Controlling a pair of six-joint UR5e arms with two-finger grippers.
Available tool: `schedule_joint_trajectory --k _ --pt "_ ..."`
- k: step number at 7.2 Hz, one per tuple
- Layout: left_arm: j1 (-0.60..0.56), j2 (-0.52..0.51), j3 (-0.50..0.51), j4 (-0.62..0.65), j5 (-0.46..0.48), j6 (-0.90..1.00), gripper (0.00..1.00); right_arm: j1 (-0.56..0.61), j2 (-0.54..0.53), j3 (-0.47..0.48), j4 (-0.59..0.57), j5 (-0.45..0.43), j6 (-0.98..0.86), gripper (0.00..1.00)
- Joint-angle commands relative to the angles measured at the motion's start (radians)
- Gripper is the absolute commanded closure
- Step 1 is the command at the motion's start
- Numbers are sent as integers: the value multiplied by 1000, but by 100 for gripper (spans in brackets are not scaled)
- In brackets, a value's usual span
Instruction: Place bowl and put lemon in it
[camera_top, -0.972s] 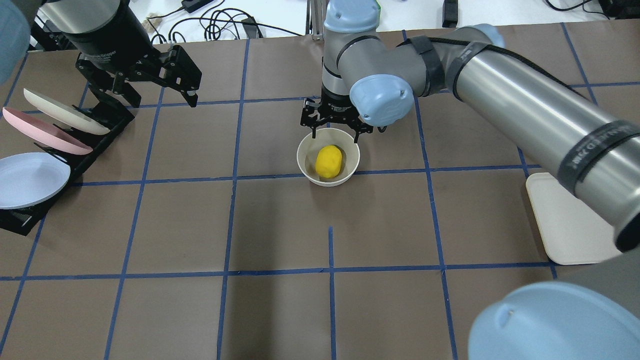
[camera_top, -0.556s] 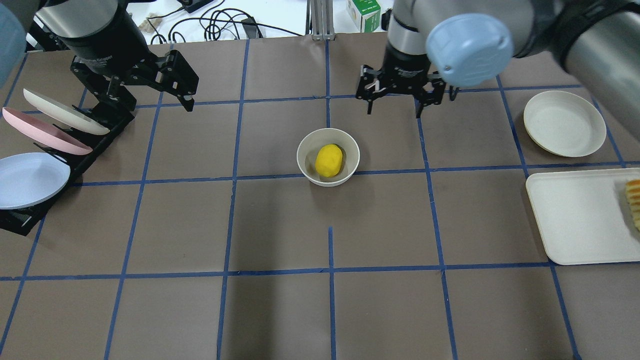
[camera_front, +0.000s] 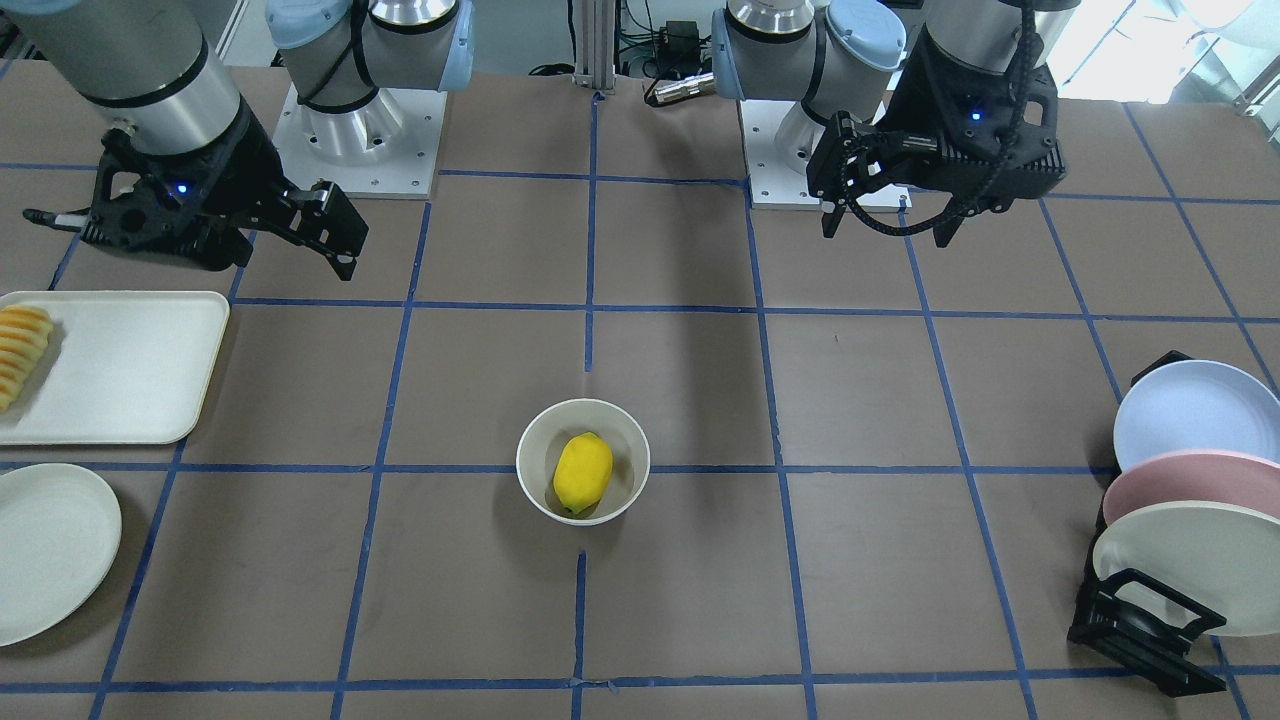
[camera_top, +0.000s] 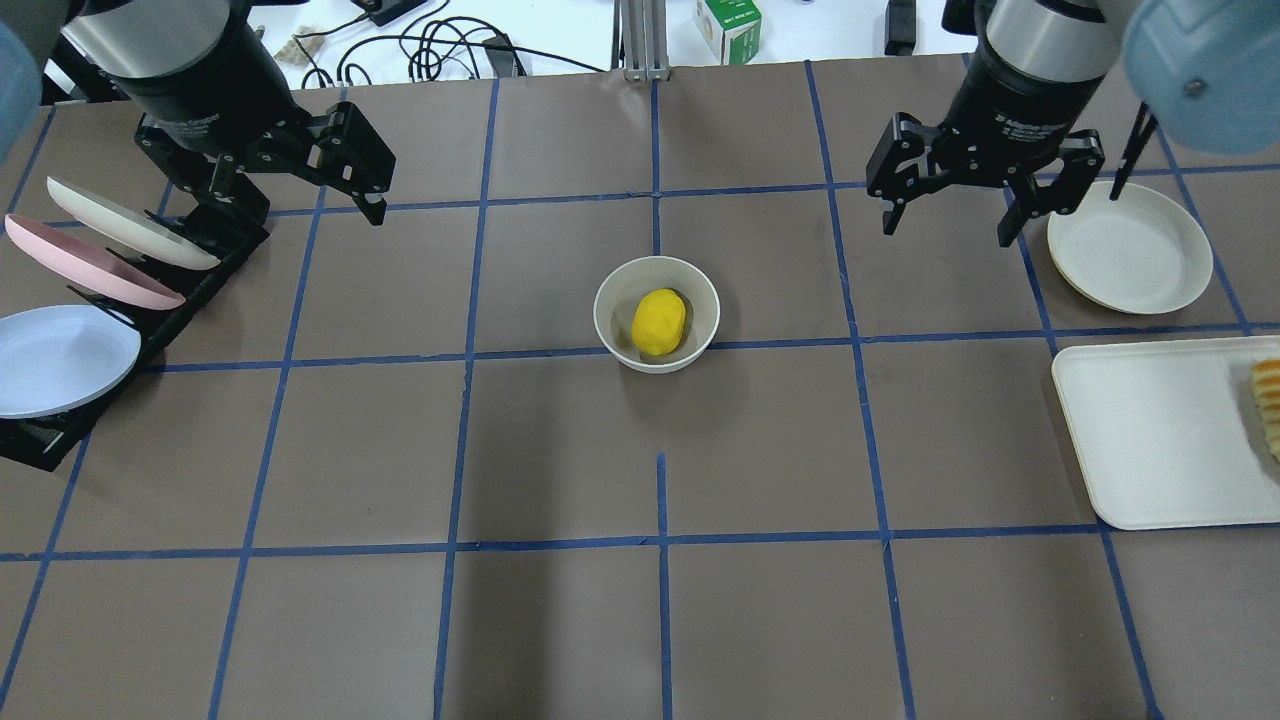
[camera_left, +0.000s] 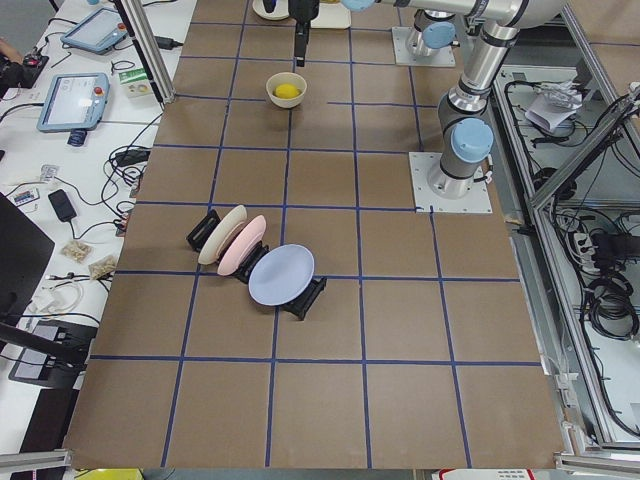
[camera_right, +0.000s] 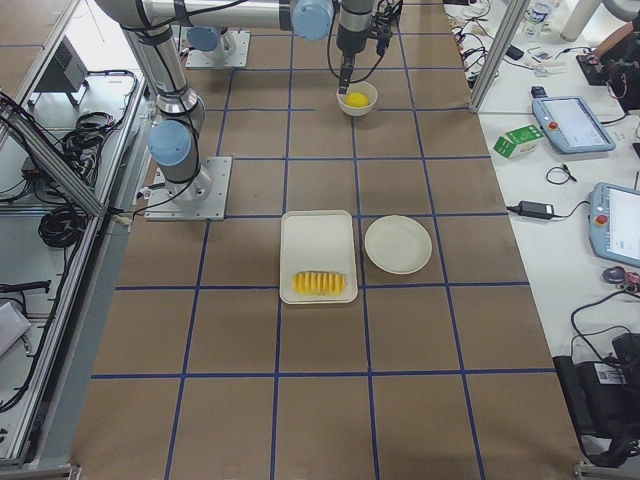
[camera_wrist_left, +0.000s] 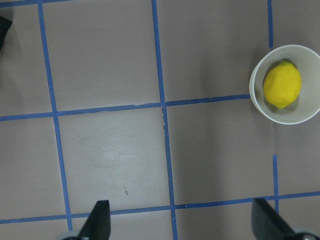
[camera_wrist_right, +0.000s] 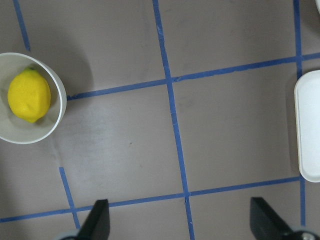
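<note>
Both hang spread, left end effector (camera_front: 886, 236) and right end effector (camera_top: 945, 236); we judge the lemon (camera_top: 658, 322) firm, slippery, best pinched across its middle.

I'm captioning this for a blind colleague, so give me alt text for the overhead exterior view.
A yellow lemon lies in a small cream bowl at the middle of a brown table with blue tape lines. The left gripper hangs open by a plate rack, the right gripper open by a cream plate and tray.
</note>
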Motion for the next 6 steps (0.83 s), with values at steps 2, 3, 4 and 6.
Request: schedule_joint_trajectory --k 2,3,4,6 --pt "0 -5 -2 -3 -1 -1 0 -3 -60 45 11 6 3 0" --pt "0 -6 -1 -1 -1 -2 0 -3 -61 46 13 7 3 0" --pt "0 -5 -2 -3 -2 -1 0 -3 -61 46 11 4 -7 0" --pt "0 0 -6 -3 -2 -1 0 -5 -63 46 13 4 -10 0"
